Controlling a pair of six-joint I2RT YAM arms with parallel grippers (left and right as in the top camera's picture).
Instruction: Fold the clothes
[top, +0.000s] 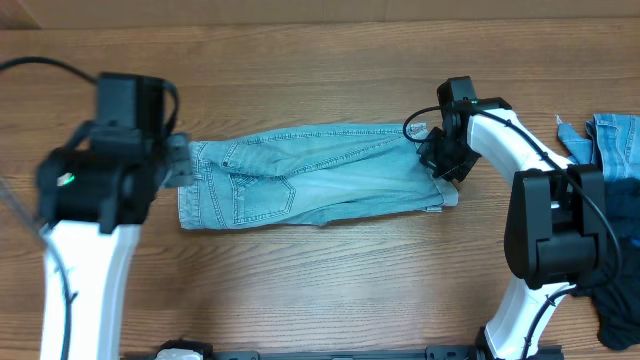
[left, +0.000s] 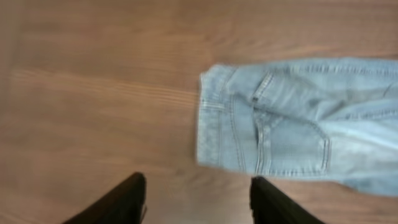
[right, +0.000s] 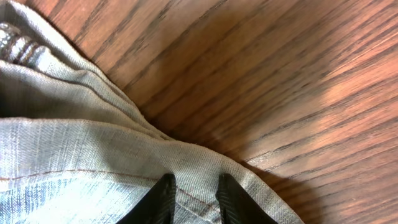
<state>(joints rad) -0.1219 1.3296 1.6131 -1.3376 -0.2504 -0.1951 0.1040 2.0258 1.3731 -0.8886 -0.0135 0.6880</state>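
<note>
**A:** Where are the clothes?

**B:** The pale blue denim jeans (top: 310, 175) lie flat on the brown wooden table (top: 320, 290). They are folded lengthwise into one long band that stretches between the two grippers. The waistband end points at the left gripper (left: 198, 205), and the leg end sits under the right gripper (right: 194, 200).

**A:** What is the left one doing?

**B:** Its black fingers (left: 121, 200) are spread wide, with only bare wood between them. The waistband and a stitched back pocket (left: 292, 146) lie ahead of the fingertips, toward the right-hand finger's side and apart from both.

**A:** And the right?

**B:** Its fingers (right: 163, 198) stand close together, straddling the edge of the denim. A stitched seam runs through the narrow gap between them. I cannot tell whether they are pinching the cloth or only resting on it. Wood shows just beyond the fingertips.

**A:** Anything else around?

**B:** On the right gripper's outer side, well apart from it, a crumpled pale denim piece (top: 612, 140) lies at the table's edge. A heap of black fabric (top: 622, 310) sits back beside that arm's base.
</note>
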